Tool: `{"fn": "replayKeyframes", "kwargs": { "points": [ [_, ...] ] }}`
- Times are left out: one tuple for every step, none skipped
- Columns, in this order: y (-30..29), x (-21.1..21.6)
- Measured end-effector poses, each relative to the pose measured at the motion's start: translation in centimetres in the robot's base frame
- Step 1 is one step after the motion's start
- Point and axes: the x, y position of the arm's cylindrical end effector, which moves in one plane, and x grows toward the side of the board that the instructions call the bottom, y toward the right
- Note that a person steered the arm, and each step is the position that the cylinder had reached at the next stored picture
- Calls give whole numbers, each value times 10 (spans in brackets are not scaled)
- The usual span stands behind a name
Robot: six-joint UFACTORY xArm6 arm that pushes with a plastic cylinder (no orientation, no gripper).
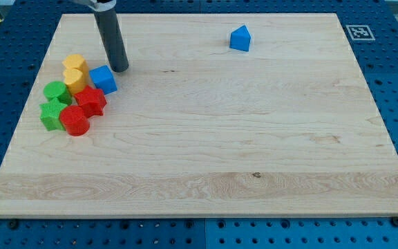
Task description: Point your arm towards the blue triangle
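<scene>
Though the rod has no fingers and holds nothing, its tip (119, 68) rests just beside the blue cube (103, 79). The blue triangle (240, 38) sits well apart, toward the view's top; seemingly light, rigid, slidable by its flat side.

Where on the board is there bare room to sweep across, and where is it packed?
Bare wood runs from my tip rightward to the lone blue block near the view's top, and across the whole lower and right board. The view's left is crowded: yellow blocks, a blue block, green blocks and red blocks cluster tightly.
</scene>
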Motion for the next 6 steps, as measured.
{"fn": "replayKeyframes", "kwargs": {
  "points": [
    [-17,12],
    [-32,20],
    [-32,24],
    [-27,12],
    [18,-5],
    [95,12]
  ]
}}
